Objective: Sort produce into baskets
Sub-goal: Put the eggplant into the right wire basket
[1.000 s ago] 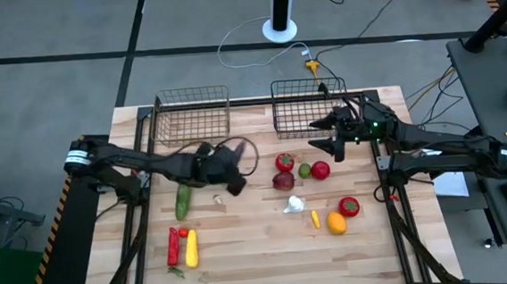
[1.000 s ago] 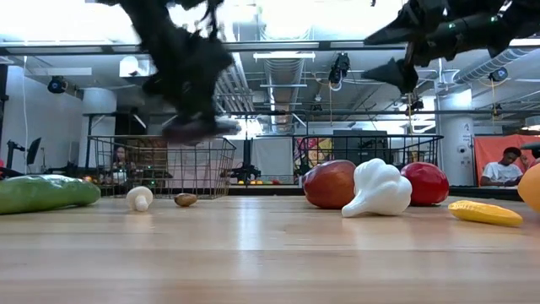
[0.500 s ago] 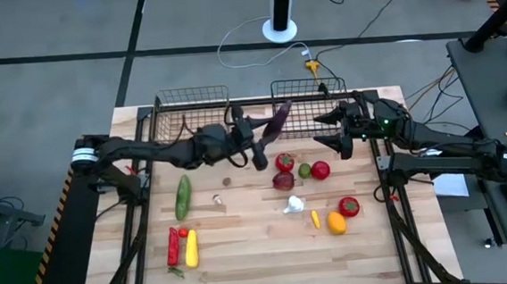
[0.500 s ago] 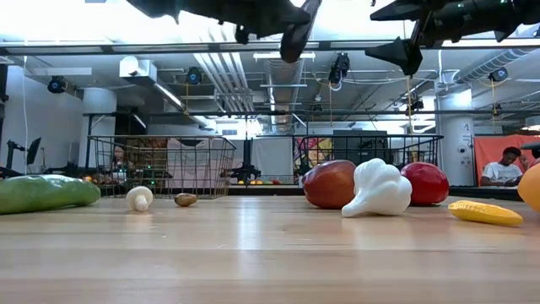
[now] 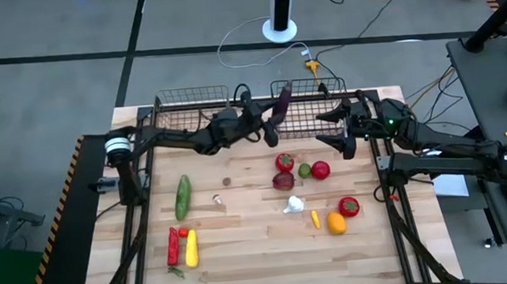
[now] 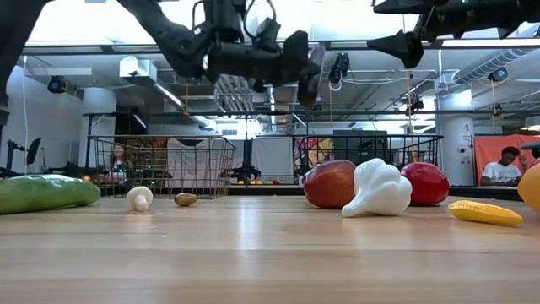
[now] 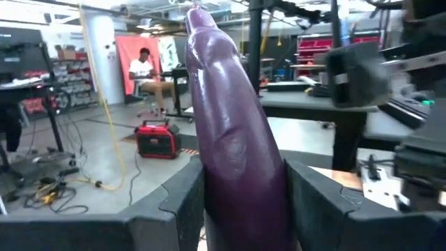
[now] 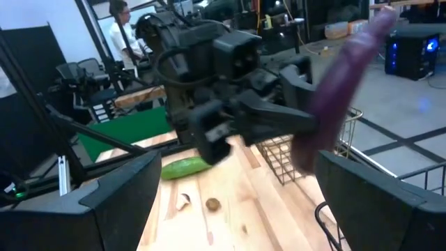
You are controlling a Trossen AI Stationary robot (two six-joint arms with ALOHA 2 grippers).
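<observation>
My left gripper [image 5: 269, 127] is shut on a long purple eggplant [image 5: 279, 103] and holds it in the air over the near left part of the right wire basket [image 5: 323, 110]. The eggplant also shows in the left wrist view [image 7: 230, 104] and in the right wrist view [image 8: 341, 77]. My right gripper [image 5: 329, 128] is open and empty, in the air by that basket's near right corner. The left wire basket [image 5: 193, 110] stands beside it. The other produce lies on the table. My left gripper pinches the eggplant's lower part [image 7: 240, 188] between its two fingers [image 7: 174, 202]. The rest of the eggplant sticks out past the fingertips, toward the table's far edge. The arm comes roughly level from the table's left. The eggplant is lifted clear of table and basket.
On the table lie a cucumber [image 5: 183, 196], a red pepper [image 5: 172, 246], a yellow squash [image 5: 191, 247] and a mushroom [image 5: 217, 199]. To the right lie red and green round ones [image 5: 284, 162], a white garlic [image 5: 294, 204] and an orange [image 5: 336, 223]. People sit in the room behind.
My left gripper has gone up and toward the table's far right with the eggplant, from above the table's middle left to over the right basket. The eggplant has swung so that its free end points toward the far edge. My right gripper has risen a little.
</observation>
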